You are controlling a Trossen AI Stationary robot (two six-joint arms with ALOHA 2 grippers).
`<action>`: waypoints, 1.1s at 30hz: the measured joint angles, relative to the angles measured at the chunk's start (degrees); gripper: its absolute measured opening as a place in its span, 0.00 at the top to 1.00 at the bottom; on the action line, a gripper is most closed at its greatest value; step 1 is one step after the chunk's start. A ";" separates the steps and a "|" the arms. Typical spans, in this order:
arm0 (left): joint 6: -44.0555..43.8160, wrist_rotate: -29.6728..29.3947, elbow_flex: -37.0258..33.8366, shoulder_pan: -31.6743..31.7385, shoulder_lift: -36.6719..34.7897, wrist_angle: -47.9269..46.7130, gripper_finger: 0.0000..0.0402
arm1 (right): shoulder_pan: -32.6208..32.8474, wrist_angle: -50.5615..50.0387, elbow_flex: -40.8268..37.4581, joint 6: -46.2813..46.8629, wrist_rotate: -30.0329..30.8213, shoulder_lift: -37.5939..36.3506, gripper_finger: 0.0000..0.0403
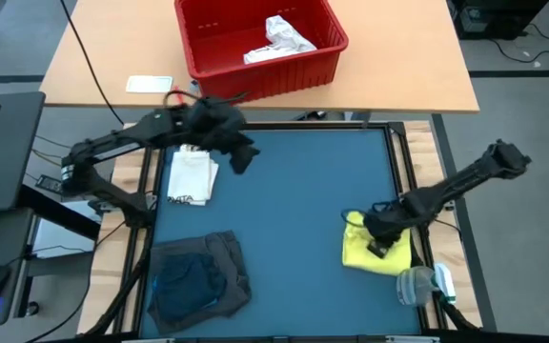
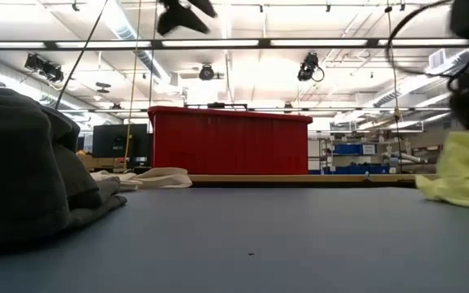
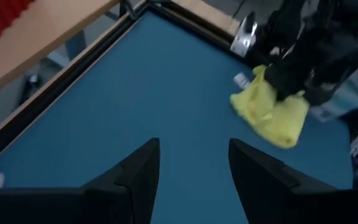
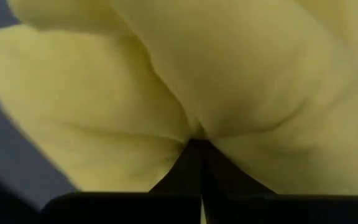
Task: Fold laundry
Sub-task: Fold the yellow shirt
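Overhead, the right gripper [image 1: 381, 240] is down on the yellow garment [image 1: 377, 252], which lies bunched on the blue table mat [image 1: 303, 210] near its right edge; the right wrist view shows the two dark fingers [image 4: 194, 168] brought fully together with a fold of the yellow cloth pinched at their tips, so the jaws are closed on the fabric. The left gripper [image 1: 241, 157] hangs above the mat near its far left corner, well apart from the yellow garment; in the left wrist view its two fingers [image 3: 135, 180] stand parted at a moderate width with bare mat showing between them and nothing held. A dark grey garment [image 1: 219, 262] with a dark blue one [image 1: 184, 281] lying on it rests at the near left of the mat; in the low view the grey cloth [image 2: 31, 163] fills the left foreground. A small cream tote bag [image 1: 192, 176] lies by the mat's left edge, just under the left arm. A clear plastic item with green trim [image 1: 422, 284] sits just beside the yellow garment at the near right corner. On the wooden table beyond the mat stands a red bin [image 1: 260, 43] containing white cloth [image 1: 279, 40]
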 joint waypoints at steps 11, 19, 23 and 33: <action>-2.61 -12.14 0.04 -5.93 -10.60 -14.03 0.52 | 16.27 12.37 0.85 13.71 7.52 4.42 0.98; 1.79 -13.01 0.09 -3.47 -12.69 -17.09 0.52 | 16.50 22.69 0.98 22.29 12.95 3.05 0.76; 4.97 -11.99 0.09 2.94 -11.77 -16.18 0.52 | 14.55 20.95 0.98 24.23 24.78 1.16 0.66; 18.93 11.68 0.11 27.80 -1.05 2.60 0.52 | -4.16 27.02 1.07 5.08 34.82 -2.63 0.56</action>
